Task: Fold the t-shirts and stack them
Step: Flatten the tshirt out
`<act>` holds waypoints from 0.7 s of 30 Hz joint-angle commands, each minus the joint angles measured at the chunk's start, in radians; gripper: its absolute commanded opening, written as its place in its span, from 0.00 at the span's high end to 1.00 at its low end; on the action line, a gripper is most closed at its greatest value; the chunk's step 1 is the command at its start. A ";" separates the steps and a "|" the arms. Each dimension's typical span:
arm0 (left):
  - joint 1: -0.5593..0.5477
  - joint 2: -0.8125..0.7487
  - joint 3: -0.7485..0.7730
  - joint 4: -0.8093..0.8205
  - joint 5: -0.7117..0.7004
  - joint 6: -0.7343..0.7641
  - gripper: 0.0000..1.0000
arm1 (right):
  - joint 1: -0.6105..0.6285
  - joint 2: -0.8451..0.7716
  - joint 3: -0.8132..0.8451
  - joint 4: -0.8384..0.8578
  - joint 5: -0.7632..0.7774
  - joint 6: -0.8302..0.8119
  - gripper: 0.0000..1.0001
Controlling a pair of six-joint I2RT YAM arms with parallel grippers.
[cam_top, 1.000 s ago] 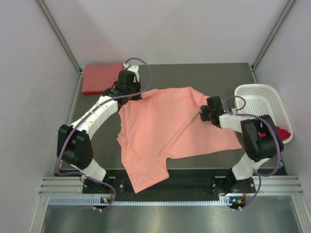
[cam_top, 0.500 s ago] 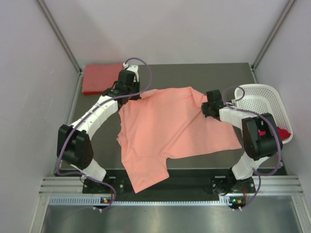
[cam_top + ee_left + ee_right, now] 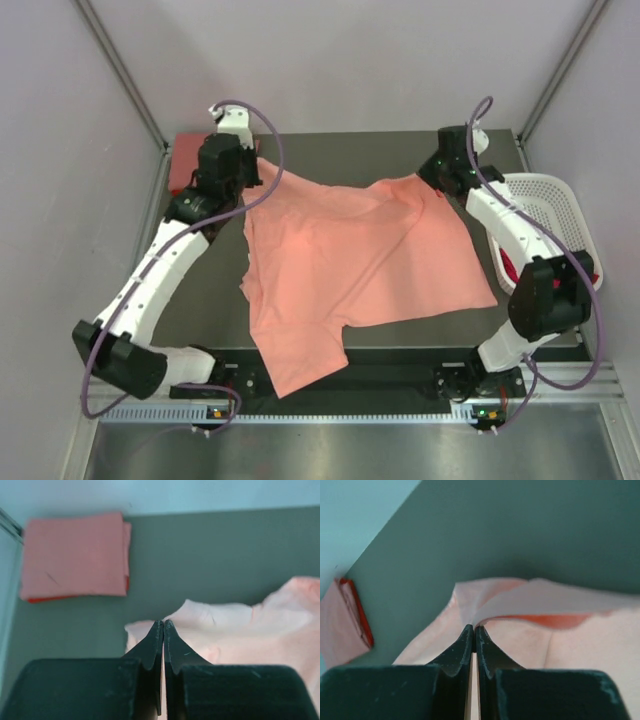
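A light salmon-pink cotton t-shirt lies spread across the middle of the dark grey tabletop, and its near part drapes over the tabletop's front edge onto the black rail. Its far edge is raised at two points, one on each side. The left gripper holds the far-left point; in the left wrist view its black fingers are pressed together with the pale cloth caught at their tips. The right gripper holds the far-right point. In the right wrist view its fingers pinch a thin fold of the same shirt, and the cloth sags away from them toward the tabletop.

In the far-left corner a folded coral-red t-shirt lies flat, apart from the spread shirt and partly hidden by the left arm. At the right edge stands a white perforated plastic basket – a bit of deep magenta-red cloth shows inside it, behind the right arm.
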 commanded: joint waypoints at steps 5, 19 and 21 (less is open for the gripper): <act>0.002 -0.241 0.082 0.110 -0.114 0.201 1.00 | 0.012 -0.184 0.241 -0.067 -0.188 -0.358 1.00; 0.002 -0.409 0.358 0.242 -0.088 0.300 1.00 | 0.011 -0.581 0.357 0.025 0.016 -0.485 1.00; 0.002 -0.361 0.390 0.277 -0.095 0.363 1.00 | 0.005 -0.516 0.408 0.058 0.036 -0.500 1.00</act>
